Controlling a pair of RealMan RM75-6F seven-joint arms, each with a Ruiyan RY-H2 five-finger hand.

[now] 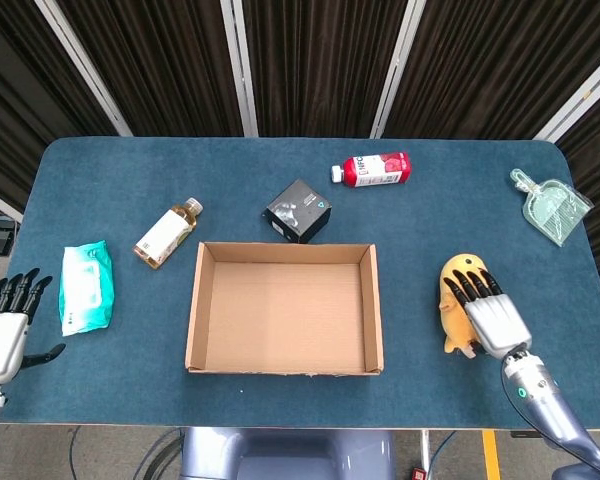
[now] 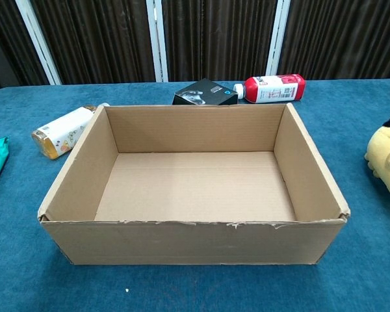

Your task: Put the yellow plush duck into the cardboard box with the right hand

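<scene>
The yellow plush duck (image 1: 457,275) lies on the blue table right of the open, empty cardboard box (image 1: 193,310). My right hand (image 1: 490,314) lies over the duck's body, its dark fingers spread across it; no closed grip shows. In the chest view the duck (image 2: 387,156) sits at the right edge, beside the box (image 2: 188,242), with a dark fingertip just above it. My left hand (image 1: 5,325) hovers at the table's front left corner, fingers apart, holding nothing.
A red bottle (image 1: 375,169) and a black packet (image 1: 298,210) lie behind the box. A tea bottle (image 1: 166,234) and a teal wipes pack (image 1: 85,286) lie to its left. A green dustpan (image 1: 552,206) sits at the far right.
</scene>
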